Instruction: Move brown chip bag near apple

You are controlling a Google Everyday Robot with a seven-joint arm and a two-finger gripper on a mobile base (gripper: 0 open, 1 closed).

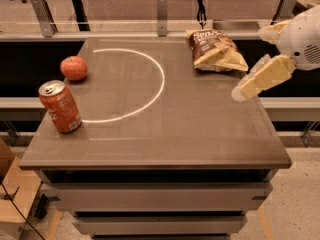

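Three things on table (200, 124), can (60, 107) near apple (74, 67), brown chip bag (216, 50) opposite, gripper (247, 64) spread apart beside it

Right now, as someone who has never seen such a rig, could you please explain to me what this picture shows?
It is one camera view, looking down at a dark table from its front; where the camera sits is not known. The white and pale yellow thing at the right is the robot's arm. Its gripper, the part that grabs, hangs over the table's right edge, just in front of the brown chip bag and not touching it. The bag lies at the far right. The apple is at the far left, and an orange soda can stands nearer, by the left edge. A white arc is marked on the table top. Every item rests on the table; none is held.
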